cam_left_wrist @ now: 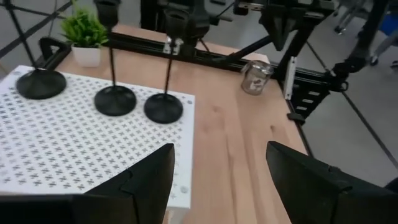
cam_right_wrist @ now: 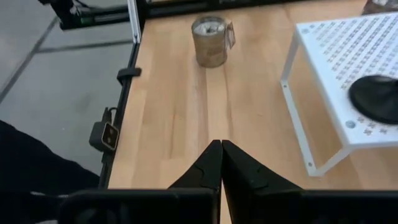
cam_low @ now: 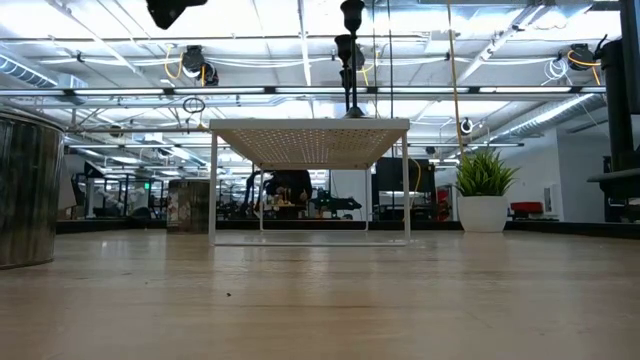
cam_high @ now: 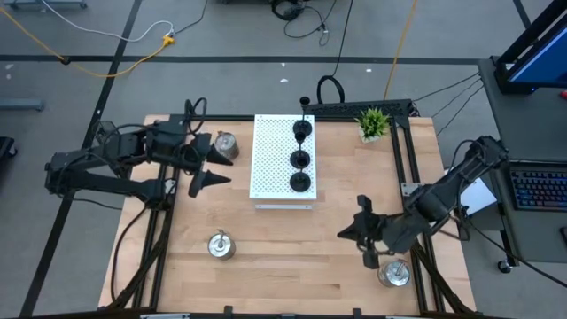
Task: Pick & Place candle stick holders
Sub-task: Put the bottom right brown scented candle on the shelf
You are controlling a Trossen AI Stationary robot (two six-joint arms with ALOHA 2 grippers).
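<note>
Three black candle stick holders (cam_high: 301, 159) stand in a row by their round bases on the white perforated board (cam_high: 270, 159); their bases and stems also show in the left wrist view (cam_left_wrist: 115, 99). Three silver holders stand on the table: one (cam_high: 225, 144) left of the board, one (cam_high: 220, 245) at the near left (cam_right_wrist: 210, 42), one (cam_high: 394, 272) at the near right (cam_left_wrist: 255, 76). My left gripper (cam_high: 215, 167) hovers open just left of the board (cam_left_wrist: 221, 168), with nothing between its fingers. My right gripper (cam_high: 344, 235) is shut and empty (cam_right_wrist: 221, 152), over the table's near right.
A small green potted plant (cam_high: 373, 123) stands at the far right corner (cam_low: 485, 195). The board stands on thin white legs (cam_low: 213, 190) above the wood. Black rails (cam_high: 416, 177) run along the table's edges. Bare wood lies between the board and the near edge.
</note>
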